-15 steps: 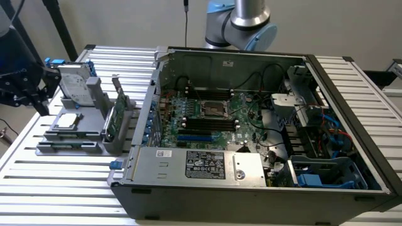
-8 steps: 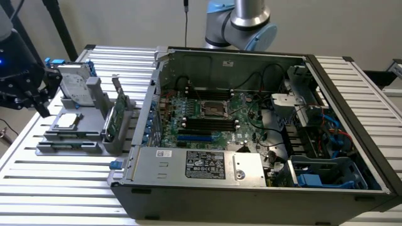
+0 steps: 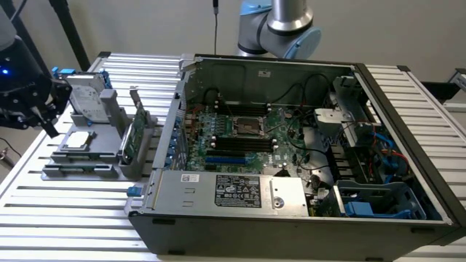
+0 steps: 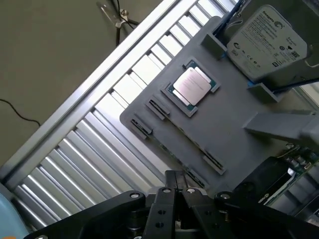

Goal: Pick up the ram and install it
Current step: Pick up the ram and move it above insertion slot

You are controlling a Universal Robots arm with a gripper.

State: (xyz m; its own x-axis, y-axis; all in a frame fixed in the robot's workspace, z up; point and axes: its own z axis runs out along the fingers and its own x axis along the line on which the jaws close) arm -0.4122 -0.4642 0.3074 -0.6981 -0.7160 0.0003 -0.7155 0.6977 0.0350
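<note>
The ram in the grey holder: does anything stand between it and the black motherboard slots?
Yes. The upright green card with its metal bracket and the grey metal side wall of the computer case stand between the thin dark-green ram stick and the long black motherboard slots.

Behind the computer case (image 3: 218,240) the arm (image 3: 280,22) is a silver-grey tube with pale-blue joint caps. Toward the exterior view's left of the case, its wrist housing (image 3: 22,82) is matte black with a small blue light (image 3: 6,71). The gripper (image 4: 175,181) is black too, studded with silvery screws (image 4: 132,196).
</note>
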